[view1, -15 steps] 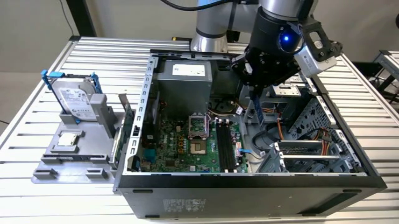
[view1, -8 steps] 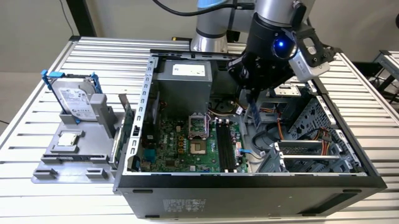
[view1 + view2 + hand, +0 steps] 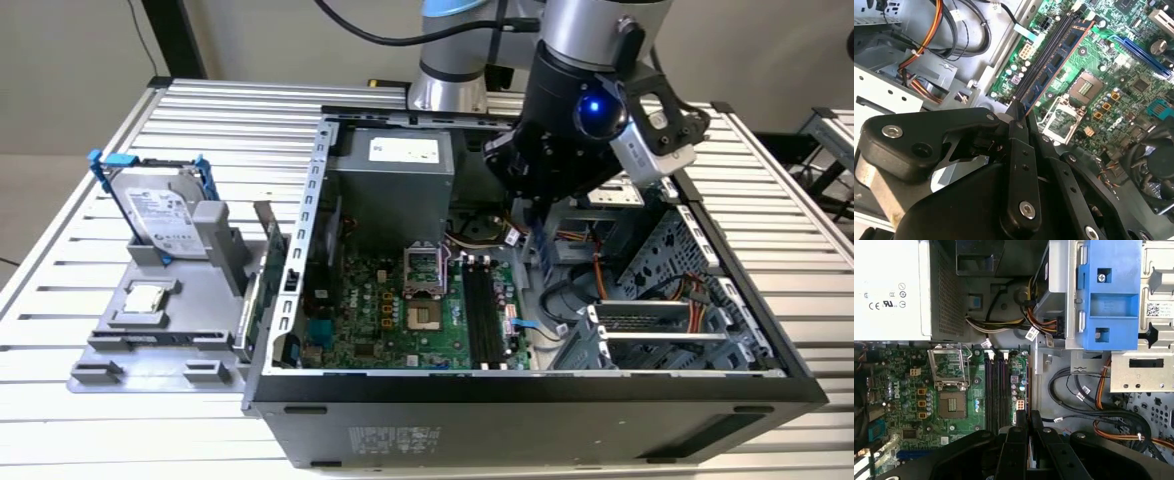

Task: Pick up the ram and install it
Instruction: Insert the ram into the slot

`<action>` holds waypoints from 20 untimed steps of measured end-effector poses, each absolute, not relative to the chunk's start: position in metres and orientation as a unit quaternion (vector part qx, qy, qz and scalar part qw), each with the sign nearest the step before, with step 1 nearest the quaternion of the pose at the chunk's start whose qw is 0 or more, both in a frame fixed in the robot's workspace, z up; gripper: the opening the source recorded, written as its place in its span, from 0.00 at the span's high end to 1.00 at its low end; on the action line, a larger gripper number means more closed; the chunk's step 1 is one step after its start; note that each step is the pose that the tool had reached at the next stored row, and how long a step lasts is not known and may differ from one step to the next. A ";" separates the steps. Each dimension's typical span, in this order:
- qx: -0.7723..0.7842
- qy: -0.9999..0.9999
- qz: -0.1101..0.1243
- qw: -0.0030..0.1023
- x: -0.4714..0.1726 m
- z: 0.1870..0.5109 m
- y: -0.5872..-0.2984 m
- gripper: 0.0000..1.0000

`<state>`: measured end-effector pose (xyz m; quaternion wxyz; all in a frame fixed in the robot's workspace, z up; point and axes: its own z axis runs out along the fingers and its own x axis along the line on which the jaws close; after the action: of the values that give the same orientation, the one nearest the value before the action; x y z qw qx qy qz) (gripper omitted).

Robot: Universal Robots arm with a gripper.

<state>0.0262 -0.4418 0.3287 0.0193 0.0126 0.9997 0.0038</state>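
A long dark blue ram (image 3: 1059,57) with dark chips hangs from my gripper near the empty black slots (image 3: 1043,52). From above it is a thin line at my fingertips, beside the slots on the side away from the CPU socket. My gripper (image 3: 518,222) hangs above the open case, over the cables behind the slots. Its black fingers are shut in both wrist views (image 3: 1020,116) (image 3: 1027,415), with the ram's end between them. The ram's near end lines up with the fingertips in the second wrist view.
The case's metal walls (image 3: 534,385) ring the motherboard, with the power supply (image 3: 394,180) at the back. Drive cages (image 3: 1109,295) and cable bundles (image 3: 1114,425) crowd the exterior view's right. Left of the case, a grey tray (image 3: 100,370) holds a hard drive (image 3: 160,215), a square chip (image 3: 144,298) and a dark strip (image 3: 174,337).
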 end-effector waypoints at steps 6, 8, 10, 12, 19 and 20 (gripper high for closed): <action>0.013 1.000 0.004 0.019 0.026 0.323 -0.442 1.00; 0.013 1.000 0.004 0.019 0.026 0.321 -0.442 1.00; 0.013 1.000 0.004 0.019 0.026 0.319 -0.442 1.00; 0.013 1.000 0.004 0.019 0.026 0.317 -0.442 1.00; 0.013 1.000 0.004 0.019 0.026 0.311 -0.442 1.00; 0.013 1.000 0.004 0.019 0.026 0.309 -0.442 1.00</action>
<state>0.0256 -0.4418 0.3095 0.0192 0.0126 0.9997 0.0037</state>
